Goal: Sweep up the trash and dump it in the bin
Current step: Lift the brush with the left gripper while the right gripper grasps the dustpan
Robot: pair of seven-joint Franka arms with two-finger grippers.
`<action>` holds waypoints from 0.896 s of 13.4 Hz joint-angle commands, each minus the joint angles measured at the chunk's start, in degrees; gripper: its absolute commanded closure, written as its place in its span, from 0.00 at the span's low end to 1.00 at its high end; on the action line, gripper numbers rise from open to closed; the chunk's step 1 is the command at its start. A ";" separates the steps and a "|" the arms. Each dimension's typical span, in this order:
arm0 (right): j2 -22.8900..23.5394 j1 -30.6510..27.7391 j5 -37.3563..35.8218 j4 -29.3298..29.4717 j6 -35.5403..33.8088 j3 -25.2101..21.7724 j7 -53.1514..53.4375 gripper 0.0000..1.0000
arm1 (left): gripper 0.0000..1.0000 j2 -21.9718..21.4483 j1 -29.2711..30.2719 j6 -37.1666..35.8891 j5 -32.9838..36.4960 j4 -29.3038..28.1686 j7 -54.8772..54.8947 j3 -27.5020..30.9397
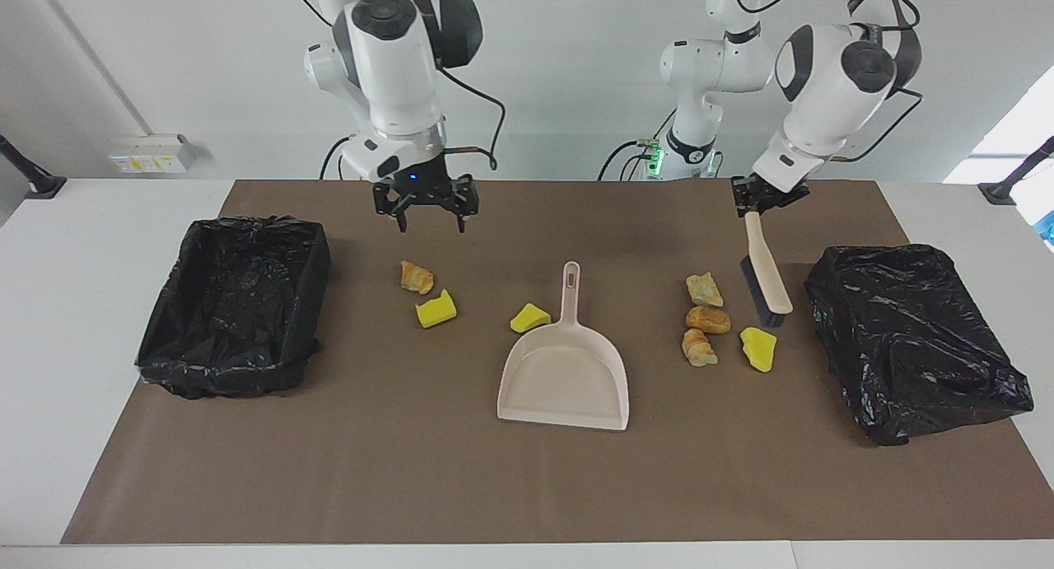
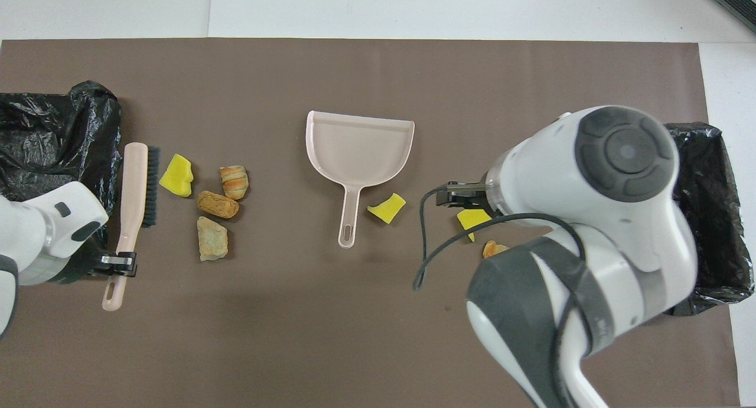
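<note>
The beige plastic dustpan (image 1: 565,371) lies flat mid-tabletop (image 1: 461,487), its mouth facing away from the robots, ready to receive. Toward the left arm's end from the dustpan, the left end effector (image 1: 759,200) is clamped on the beige hand brush (image 1: 765,274), bristles facing four yellow sponge and tan bread-like trash lumps (image 1: 708,319), apparently to push them panward. The right end effector (image 1: 428,215), fingers apart, hovers over two more lumps (image 1: 425,292); a seventh (image 1: 529,317) lies near the pan. Black-lined bins (image 1: 235,301) flank everything.

Left gripper (image 2: 118,263) grips brush (image 2: 134,195) (bristles well above mat) beside trash (image 2: 176,175)
</note>
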 commanded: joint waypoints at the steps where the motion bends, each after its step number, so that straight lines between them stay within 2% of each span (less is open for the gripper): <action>1: 4.49 4.03 -1.90 0.04 7.48 -0.37 9.06 0.00 | 1.00 1.79 1.52 1.77 5.04 0.90 1.11 -1.12; 3: 7.73 6.40 -3.82 0.66 12.57 -0.46 14.59 0.00 | 1.00 3.19 1.78 1.15 5.23 0.38 0.58 -1.03; 5: 13.00 9.74 -8.55 1.97 18.81 -0.46 23.71 0.00 | 1.00 5.73 2.48 2.11 5.32 0.46 -0.99 -1.03; 7: 18.89 13.17 -14.71 5.04 20.16 -0.46 31.81 0.00 | 1.00 8.63 2.66 2.99 6.37 0.55 -4.15 -1.03; 8: 20.92 14.49 -16.82 5.92 20.94 -0.46 33.85 0.04 | 1.00 9.26 2.58 3.95 6.46 0.46 -4.25 -1.12; 10: 21.90 14.68 -17.63 4.88 23.85 -0.37 34.13 0.06 | 1.00 9.44 2.75 4.57 6.55 0.29 -3.91 -1.12; 12: 21.12 15.12 -17.55 3.92 22.54 -0.37 33.96 0.11 | 1.00 9.70 2.14 7.99 6.46 -0.68 -4.69 -1.12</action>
